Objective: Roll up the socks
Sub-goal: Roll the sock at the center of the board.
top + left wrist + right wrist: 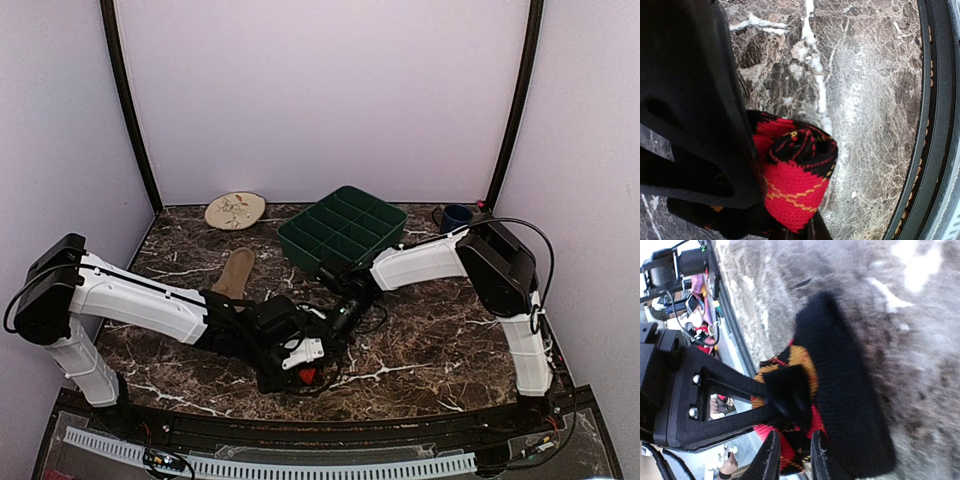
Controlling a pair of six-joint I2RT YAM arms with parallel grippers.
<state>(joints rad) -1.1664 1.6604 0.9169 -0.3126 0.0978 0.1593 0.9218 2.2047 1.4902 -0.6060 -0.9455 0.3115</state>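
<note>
The black argyle sock (797,175) is wound into a red, black and yellow roll, and my left gripper (780,205) is shut on it just above the marble table. In the top view this roll (307,376) shows as a red spot under the left gripper (300,360) near the front edge. My right gripper (792,462) sits close against the same sock (840,405), its fingers slightly apart with red fabric showing in the gap. The left gripper's black finger (790,395) presses on the bundle there. The tan sock (236,272) lies flat behind the left arm.
A dark green compartment tray (343,232) stands at the back centre-right, just behind the right forearm. A beige leaf plate (235,210) lies at the back left and a blue cup (456,217) at the back right. The table's black front rail (935,125) runs close to the roll.
</note>
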